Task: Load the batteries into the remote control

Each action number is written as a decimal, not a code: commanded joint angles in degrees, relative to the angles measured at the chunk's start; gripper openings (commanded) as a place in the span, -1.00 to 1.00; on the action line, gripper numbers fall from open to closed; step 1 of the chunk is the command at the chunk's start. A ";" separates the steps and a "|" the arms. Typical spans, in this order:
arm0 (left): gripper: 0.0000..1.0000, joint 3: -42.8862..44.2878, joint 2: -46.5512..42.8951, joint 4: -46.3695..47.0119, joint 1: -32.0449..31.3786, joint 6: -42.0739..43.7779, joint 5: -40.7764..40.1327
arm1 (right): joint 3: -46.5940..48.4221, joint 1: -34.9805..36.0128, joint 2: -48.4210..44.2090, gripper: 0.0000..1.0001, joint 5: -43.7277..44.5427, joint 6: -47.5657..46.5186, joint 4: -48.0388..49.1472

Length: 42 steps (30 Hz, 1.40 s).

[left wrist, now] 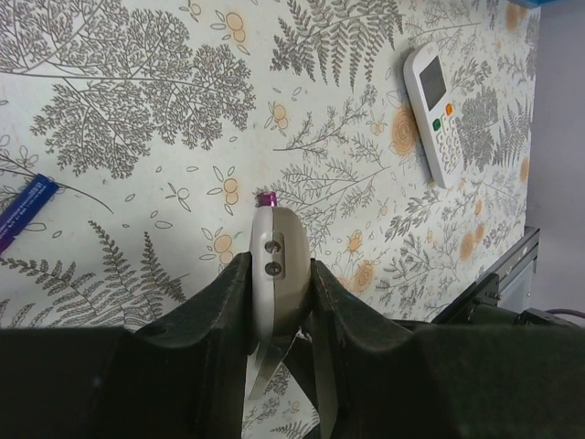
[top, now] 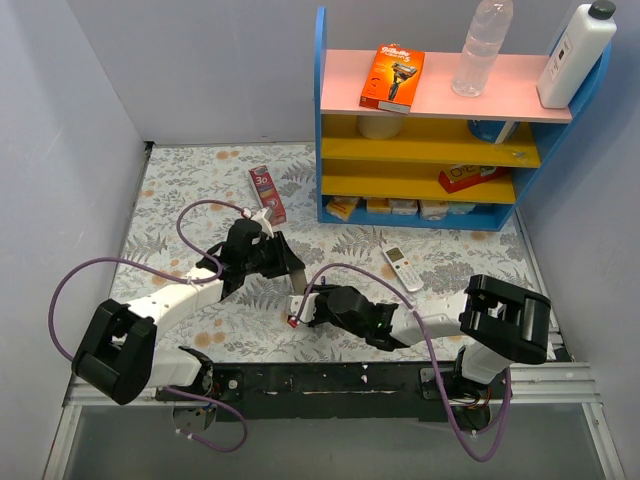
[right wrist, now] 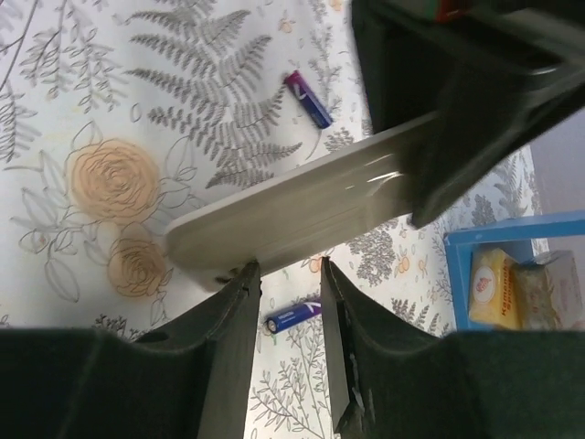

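1. Check the left gripper [left wrist: 278, 274]. It is clamped on one end of the slim grey-white plastic remote control [right wrist: 292, 210] and holds it off the fern-patterned tablecloth [top: 190, 200], with the far end pointing toward the right arm.

2. Check the right gripper [right wrist: 288, 272]. Its jaws stand partly apart with nothing between them. They sit just under the free end of the held remote, and its near edge is close to one fingertip. You cannot tell from these views whether they touch.

3. Locate the batteries. Two short dark blue-purple cylindrical batteries lie loose on the cloth. The first battery [right wrist: 308, 99] is beyond the held remote. The second battery [right wrist: 292, 317] shows through the gap between the right jaws, on the cloth below them.

4. Disregard the second remote, a white plastic one with a display and green and orange buttons [left wrist: 437, 110]. It lies flat on the cloth, well apart from both grippers.

5. Assess progress. The remote is lifted and presented, so preparation appears done. No battery is seated or gripped, and the battery compartment is not visible. You should treat the whole loading sequence as outstanding: pick up each battery, align it and press it in.
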 commanded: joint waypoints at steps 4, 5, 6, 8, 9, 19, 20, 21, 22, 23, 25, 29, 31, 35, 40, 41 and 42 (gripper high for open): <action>-1.00 1.78 -0.61 -1.84 -4.18 -3.44 5.60 | 1.79 -0.72 -1.33 -0.22 0.21 3.79 9.16; -1.00 1.87 -0.87 -2.62 -4.27 -3.26 5.07 | 1.79 -0.99 -1.16 -0.23 1.09 3.79 9.07; -1.00 1.78 -1.05 -2.81 -4.36 -3.26 4.89 | 1.70 -1.08 -1.16 -0.23 1.09 3.79 8.81; -1.00 1.70 -1.58 -2.98 -4.36 -3.26 3.93 | 1.61 -1.25 -1.16 -0.23 0.57 3.97 7.85; -1.00 1.78 -1.93 -3.33 -4.27 -3.18 3.32 | 1.26 -1.34 -1.68 -0.23 0.04 3.88 7.40; -1.00 3.89 -1.23 -5.18 -4.27 -2.65 -0.91 | 0.29 -1.43 -7.75 -0.06 -13.22 8.18 -9.99; -1.00 3.81 -1.23 -5.09 -4.27 -2.73 -0.74 | -0.23 -1.43 -7.75 -0.05 -13.49 8.53 -10.44; -1.00 3.80 -1.23 -4.92 -4.19 -3.00 -0.65 | -0.32 -1.34 -7.92 -0.04 -13.84 9.23 -10.70; -1.00 3.72 -1.23 -5.00 -4.27 -3.00 -0.65 | -0.41 -1.43 -7.84 -0.03 -14.89 9.24 -11.40; -1.00 3.63 -1.32 -5.00 -4.27 -3.00 -0.65 | -0.15 -1.43 -7.75 -0.03 -15.08 9.41 -11.67; -1.00 3.45 -1.32 -4.83 -4.27 -3.17 -0.56 | 0.20 -1.34 -7.05 -0.03 -16.04 9.59 -12.28; -1.00 3.19 -1.67 -4.83 -4.19 -3.35 -0.73 | 1.43 -1.43 -5.82 -0.06 -15.78 9.24 -14.57; -1.00 3.19 -1.84 -4.83 -4.27 -3.44 -0.91 | 1.61 -1.43 -5.11 -0.07 -15.34 9.15 -14.75; -1.00 3.01 -2.02 -4.74 -4.27 -3.53 -1.00 | 1.87 -1.43 -5.20 -0.09 -15.52 9.15 -14.92; -1.00 2.84 -2.19 -4.56 -4.27 -3.70 -0.56 | 1.96 -1.43 -5.46 -0.10 -15.52 9.77 -13.87; -1.00 2.84 -2.20 -4.65 -4.19 -3.70 -0.38 | 2.05 -1.43 -5.55 -0.11 -15.52 9.94 -13.70; -1.00 2.84 -2.20 -4.48 -4.27 -3.79 -0.12 | 2.14 -1.34 -5.46 -0.11 -15.43 10.03 -13.52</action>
